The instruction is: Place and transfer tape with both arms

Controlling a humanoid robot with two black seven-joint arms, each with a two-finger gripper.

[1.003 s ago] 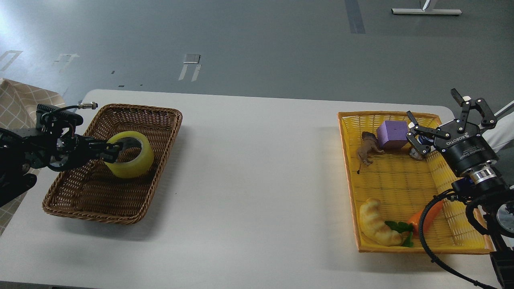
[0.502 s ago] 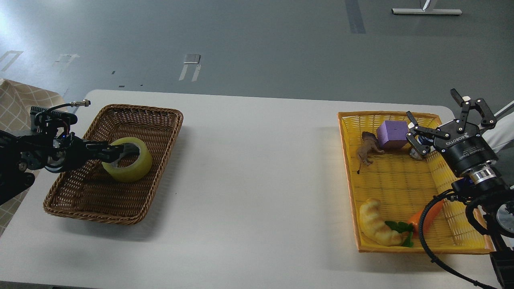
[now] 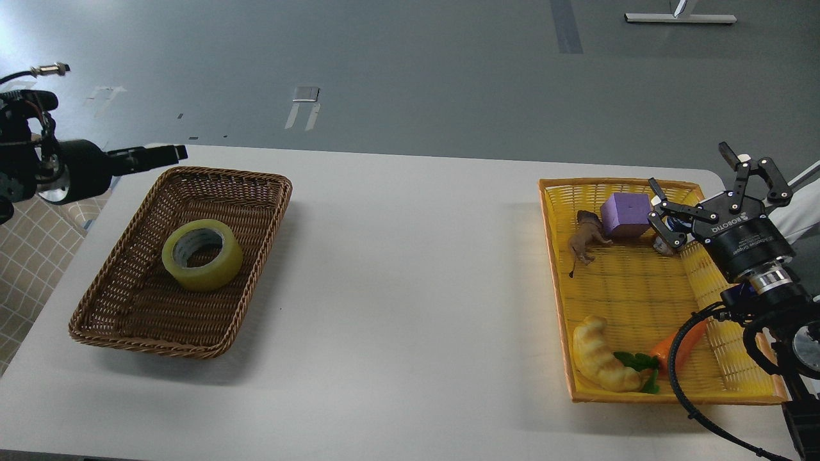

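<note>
1. The right gripper (image 3: 717, 192) has its jaws spread apart and empty, over the yellow basket (image 3: 631, 390) holding croissant toy (image 3: 599, 355), carrot (image 3: 679, 342), toy animal (image 3: 586, 237) and purple block (image 3: 626, 214).
2. The tape (image 3: 202, 254) lies flat in the brown wicker basket (image 3: 144, 333) on the bench (image 3: 410, 307).
3. The left gripper (image 3: 176, 152) hangs beyond the basket, clear of the tape; whether its jaws are parted, I cannot tell.

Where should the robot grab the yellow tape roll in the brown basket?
Probably from above: the tape lies flat in the brown basket with its hole facing up. One finger could go inside the hole, one outside, pinching the wall. The left hand is nearest.
</note>
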